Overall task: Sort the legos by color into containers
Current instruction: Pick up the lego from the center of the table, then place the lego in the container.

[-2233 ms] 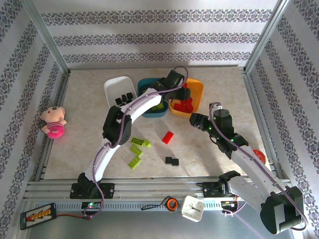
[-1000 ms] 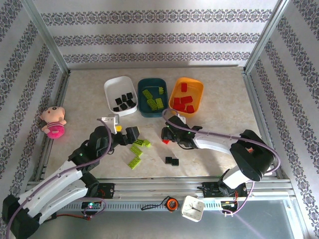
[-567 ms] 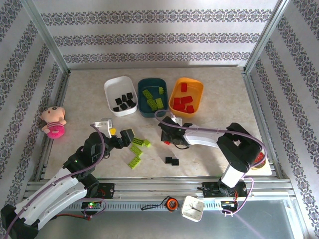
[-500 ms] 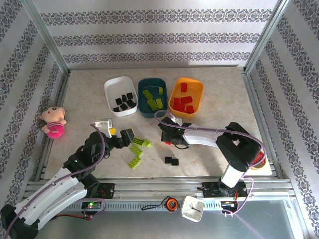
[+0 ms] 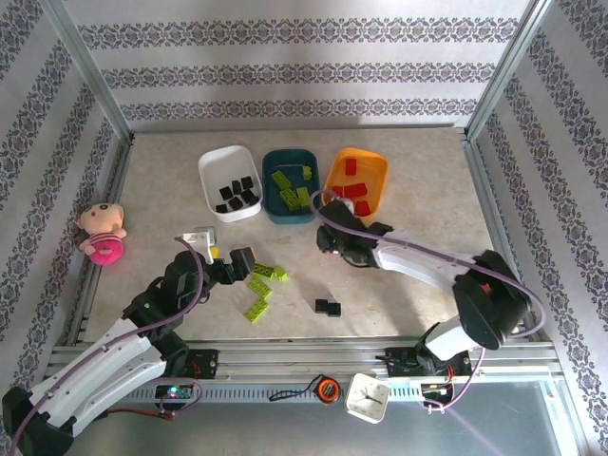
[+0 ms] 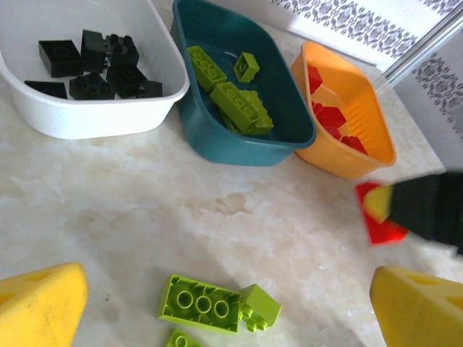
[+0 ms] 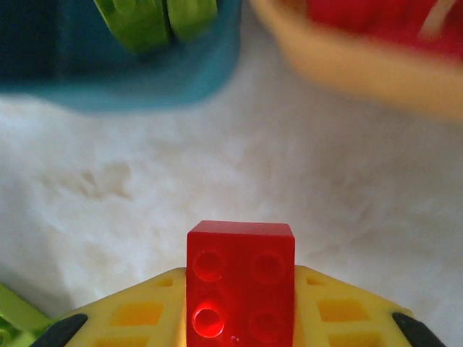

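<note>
Red brick (image 7: pixel 241 278), four studs up, sits clamped between the yellow jaws of the right gripper (image 5: pixel 331 240), at the middle of the bench (image 5: pixel 427 190), just before the teal tub (image 5: pixel 290 186) and orange tub (image 5: pixel 356 183). Left gripper (image 5: pixel 243 260) gapes wide, empty, above green bricks (image 6: pixel 210 307) nearer the front edge.

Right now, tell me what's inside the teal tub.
Lime green bricks lie in the teal tub: a pile, one small one apart. No red or black shows. Its near wall hides some floor, and the pile covers anything beneath.
</note>
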Robot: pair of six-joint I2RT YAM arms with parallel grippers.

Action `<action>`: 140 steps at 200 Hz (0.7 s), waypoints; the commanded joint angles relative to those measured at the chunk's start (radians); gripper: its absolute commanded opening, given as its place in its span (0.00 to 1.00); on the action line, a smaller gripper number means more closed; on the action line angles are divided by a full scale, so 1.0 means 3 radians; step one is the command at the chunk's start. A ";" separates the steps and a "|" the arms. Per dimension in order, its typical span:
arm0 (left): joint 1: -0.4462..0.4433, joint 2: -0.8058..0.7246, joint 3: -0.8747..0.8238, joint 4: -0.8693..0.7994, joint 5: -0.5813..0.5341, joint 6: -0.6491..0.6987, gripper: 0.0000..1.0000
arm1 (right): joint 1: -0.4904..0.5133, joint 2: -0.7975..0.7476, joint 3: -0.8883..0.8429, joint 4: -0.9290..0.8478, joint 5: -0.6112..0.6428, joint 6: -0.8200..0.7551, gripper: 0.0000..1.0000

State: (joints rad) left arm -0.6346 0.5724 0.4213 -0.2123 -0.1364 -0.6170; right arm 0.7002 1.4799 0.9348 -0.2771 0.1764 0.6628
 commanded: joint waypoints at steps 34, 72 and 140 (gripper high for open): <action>0.0029 0.0067 0.0121 -0.0123 -0.0098 0.0023 1.00 | -0.0699 0.0189 0.0635 0.0116 0.0081 -0.0545 0.21; 0.0028 0.0151 0.0216 -0.0330 -0.0164 0.0002 1.00 | -0.1047 0.0907 0.1167 0.0091 0.0044 -0.0581 0.22; 0.0033 0.0159 0.0214 -0.0463 -0.0144 -0.0061 1.00 | -0.1152 0.1359 0.1610 -0.0055 -0.0082 -0.0628 0.61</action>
State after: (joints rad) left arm -0.6346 0.6228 0.4625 -0.3084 -0.1627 -0.6220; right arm 0.3470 1.9076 1.3670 -0.2726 0.1688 0.4999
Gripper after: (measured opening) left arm 0.997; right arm 0.548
